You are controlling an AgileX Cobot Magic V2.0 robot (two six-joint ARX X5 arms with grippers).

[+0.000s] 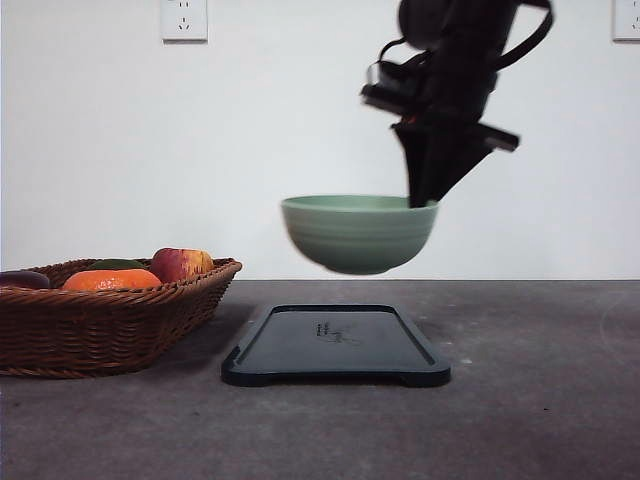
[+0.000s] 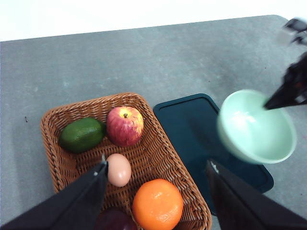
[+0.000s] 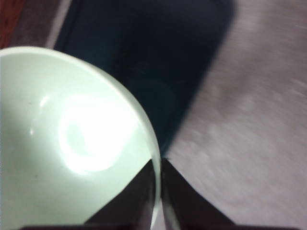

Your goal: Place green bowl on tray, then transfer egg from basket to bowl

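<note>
Slippage threatens: right gripper [image 1: 424, 198] pinches only the green bowl's [image 1: 358, 233] rim above the tray [image 1: 336, 345]; left gripper [image 2: 156, 170] hangs open.

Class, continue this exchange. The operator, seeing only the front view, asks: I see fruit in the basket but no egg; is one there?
Observer: Yes, an egg lies in the basket, between the apple and the orange.
Operator: Where is the left end effector?
Observer: The left end effector hangs open above the basket, both fingers well above the egg.
Operator: And the bowl grip?
Observer: The right end effector pinches the green bowl by its rim, one finger inside.
</note>
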